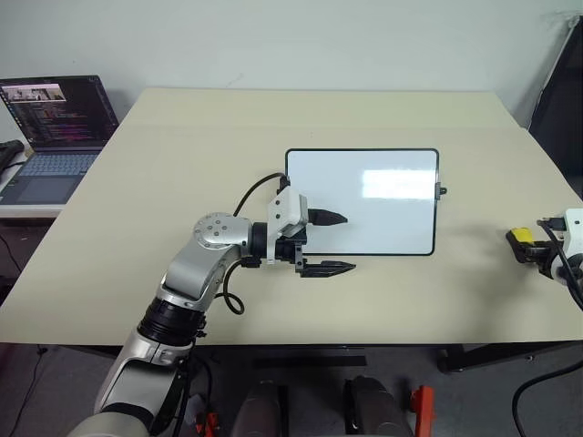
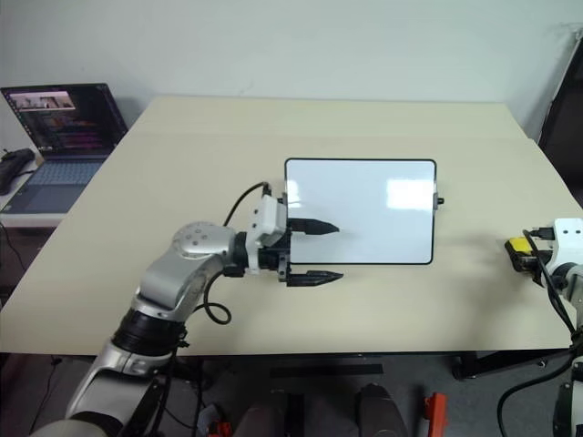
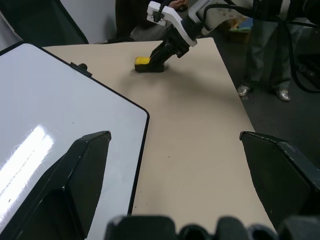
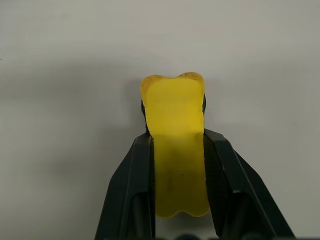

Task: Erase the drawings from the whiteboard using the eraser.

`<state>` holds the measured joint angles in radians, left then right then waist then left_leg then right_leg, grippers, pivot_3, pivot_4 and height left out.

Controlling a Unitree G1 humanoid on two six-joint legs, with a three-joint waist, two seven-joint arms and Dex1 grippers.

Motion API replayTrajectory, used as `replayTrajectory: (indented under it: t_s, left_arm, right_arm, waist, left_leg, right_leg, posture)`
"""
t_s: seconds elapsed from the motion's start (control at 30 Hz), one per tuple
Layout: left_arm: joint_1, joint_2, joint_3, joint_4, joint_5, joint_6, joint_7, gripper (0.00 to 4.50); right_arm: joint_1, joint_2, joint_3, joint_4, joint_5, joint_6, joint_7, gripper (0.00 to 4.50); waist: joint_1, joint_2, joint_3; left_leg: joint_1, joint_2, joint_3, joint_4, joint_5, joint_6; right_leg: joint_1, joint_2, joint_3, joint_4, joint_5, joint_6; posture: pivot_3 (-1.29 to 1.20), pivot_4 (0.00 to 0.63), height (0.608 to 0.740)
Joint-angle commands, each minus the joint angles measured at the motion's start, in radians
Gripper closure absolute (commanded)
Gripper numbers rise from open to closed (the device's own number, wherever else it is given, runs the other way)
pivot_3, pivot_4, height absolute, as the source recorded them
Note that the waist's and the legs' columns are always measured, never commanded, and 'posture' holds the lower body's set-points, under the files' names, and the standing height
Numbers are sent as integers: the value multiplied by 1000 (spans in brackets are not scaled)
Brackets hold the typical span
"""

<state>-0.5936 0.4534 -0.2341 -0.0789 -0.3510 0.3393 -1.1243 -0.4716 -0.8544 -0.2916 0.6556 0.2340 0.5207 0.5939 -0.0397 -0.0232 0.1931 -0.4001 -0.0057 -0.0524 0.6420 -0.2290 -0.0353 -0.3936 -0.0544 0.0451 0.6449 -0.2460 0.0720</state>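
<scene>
I see my right gripper (image 4: 177,145) clamped on the small yellow block eraser (image 4: 176,145), its long axis along the fingers, on the beige counter (image 1: 182,164). My left gripper (image 1: 332,242) gapes wide at the glossy white black-framed whiteboard (image 1: 383,205).

We find no text, label, brand or number that can be read — the laptop (image 1: 56,137) screen carries lines of small writing, but they are too fine for us to make out — and the whiteboard (image 1: 363,202) face is blank.
</scene>
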Motion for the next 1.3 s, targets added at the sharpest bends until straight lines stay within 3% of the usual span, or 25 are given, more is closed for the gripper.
replayTrajectory:
  t_s: [0.03, 0.07, 0.4, 0.53, 0.63, 0.73, 0.93, 1.3]
  left_arm:
    - [-3, 11, 20, -49, -8, -14, 1, 0]
    - [-4, 13, 21, -48, -9, -14, 1, 0]
    - [-8, 36, 68, -33, -24, -5, 19, 0]
    - [-10, 37, 206, -18, -66, 15, 128, 0]
    - [-20, 30, 346, 71, -17, -51, 316, 0]
    - [-36, 8, 399, 236, 105, -167, 535, 0]
    - [35, -35, 329, 343, 194, -295, 570, 0]
    - [44, -144, 292, 531, 235, -434, 623, 0]
  right_arm:
    - [-22, -27, 3, 26, -17, -33, 21, 3541]
    - [-26, -28, 4, 33, -22, -37, 24, 3541]
    - [-7, -51, -21, -26, -26, -54, 38, 77]
    - [35, -25, -94, -235, 22, -51, -4, 30]
    - [58, 124, -151, -412, 93, -135, -75, 30]
    - [81, 241, -123, -407, 63, -243, -121, 30]
    - [57, 341, -108, -299, 44, -373, -184, 30]
    - [38, 419, -61, -168, 19, -485, -237, 30]
  waist:
    - [0, 0, 0]
    - [0, 0, 0]
    - [-1, 0, 0]
    - [-3, 1, 0]
    - [-11, 1, 0]
    - [-11, 0, 0]
    - [17, 0, 0]
    - [7, 0, 0]
  left_leg:
    - [0, 0, 0, 0, 0, 0]
    - [0, 0, 0, 0, 0, 0]
    - [0, 0, 0, 0, 0, 0]
    - [0, 0, 0, 0, 0, 0]
    - [0, 1, -1, 1, 0, 0]
    - [4, 2, -3, 1, 0, 0]
    - [1, -2, -2, 2, 0, 0]
    - [2, -1, -2, 1, 0, 0]
  right_leg:
    - [0, 0, 0, 0, 0, 0]
    - [0, 0, 0, 0, 0, 0]
    - [0, 0, 0, 0, 0, 0]
    - [0, 0, 0, 0, 0, 0]
    - [0, 1, 0, 1, 0, 0]
    - [4, 1, -2, 1, -2, 3]
    - [3, -3, -2, -1, 2, 3]
    - [3, -1, -2, 1, 3, 2]
  posture:
    - [0, 150, 740]
    - [0, 150, 740]
    - [0, 150, 740]
    - [0, 150, 740]
    - [0, 150, 740]
    - [0, 150, 740]
    - [0, 150, 740]
    - [0, 150, 740]
